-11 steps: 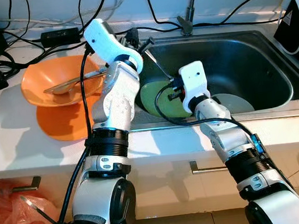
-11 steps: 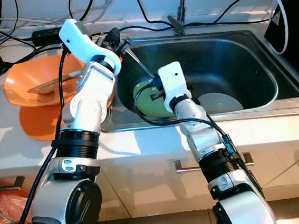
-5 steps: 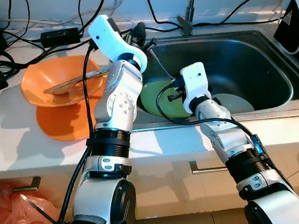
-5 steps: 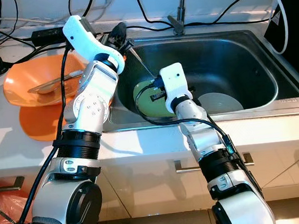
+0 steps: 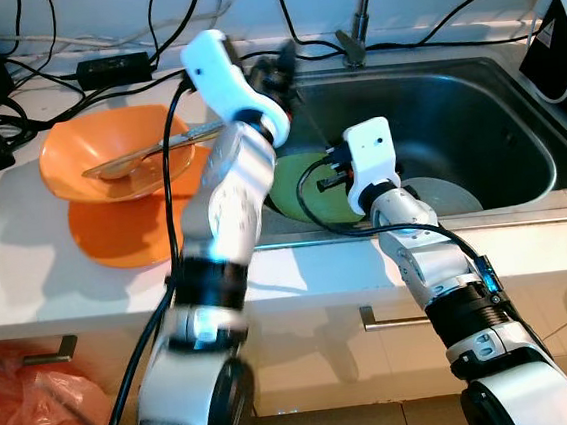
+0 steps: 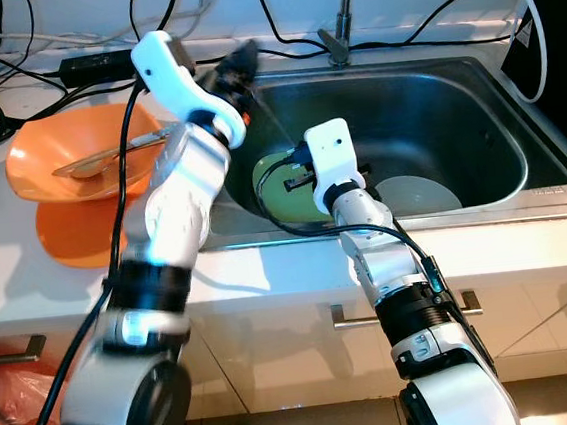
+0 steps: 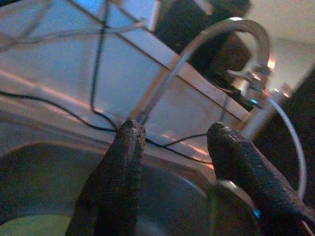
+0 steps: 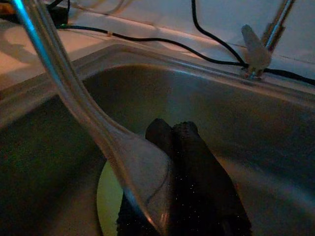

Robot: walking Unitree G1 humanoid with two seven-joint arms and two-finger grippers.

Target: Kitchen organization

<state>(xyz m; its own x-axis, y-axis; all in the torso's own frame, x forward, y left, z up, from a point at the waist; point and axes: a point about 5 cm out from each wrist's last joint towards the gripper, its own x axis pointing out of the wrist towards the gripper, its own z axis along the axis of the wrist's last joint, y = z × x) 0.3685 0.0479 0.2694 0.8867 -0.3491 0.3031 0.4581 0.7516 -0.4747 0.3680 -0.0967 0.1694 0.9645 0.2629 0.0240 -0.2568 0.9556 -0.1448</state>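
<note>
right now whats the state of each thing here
left claw: open, raised above the sink's left rim
right claw: shut on the spoon, down in the sink
spoon: held, handle slanting up
green plate: in the sink
orange bowl: on the counter, utensil inside
sink: tap off
</note>
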